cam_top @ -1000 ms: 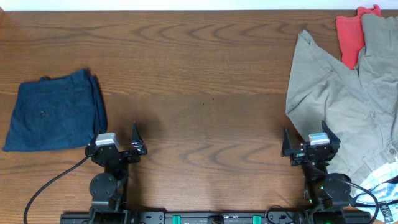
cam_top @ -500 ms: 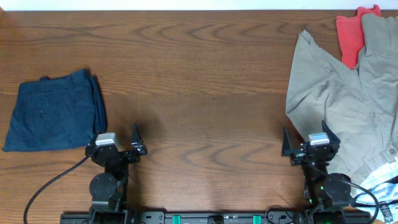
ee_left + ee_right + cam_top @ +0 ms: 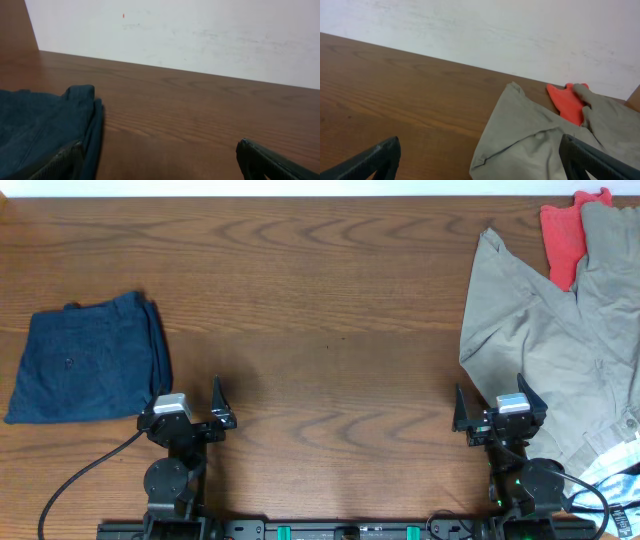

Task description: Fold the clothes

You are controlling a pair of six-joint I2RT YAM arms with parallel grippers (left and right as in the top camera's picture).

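The khaki shorts (image 3: 555,330) lie crumpled at the table's right side, partly over a red garment, and show in the right wrist view (image 3: 535,145). My right gripper (image 3: 497,412) is open and empty at the front right, its right finger next to the shorts' near edge; its fingers (image 3: 480,160) frame the shorts' corner. My left gripper (image 3: 190,408) is open and empty at the front left, its fingertips (image 3: 160,162) high over bare wood.
Folded navy shorts (image 3: 85,365) lie at the left, beside my left gripper (image 3: 45,130). A red garment (image 3: 563,240) lies at the back right under the khaki cloth (image 3: 568,102). A printed garment (image 3: 615,470) shows at the front right corner. A white wall lies beyond the table's far edge.
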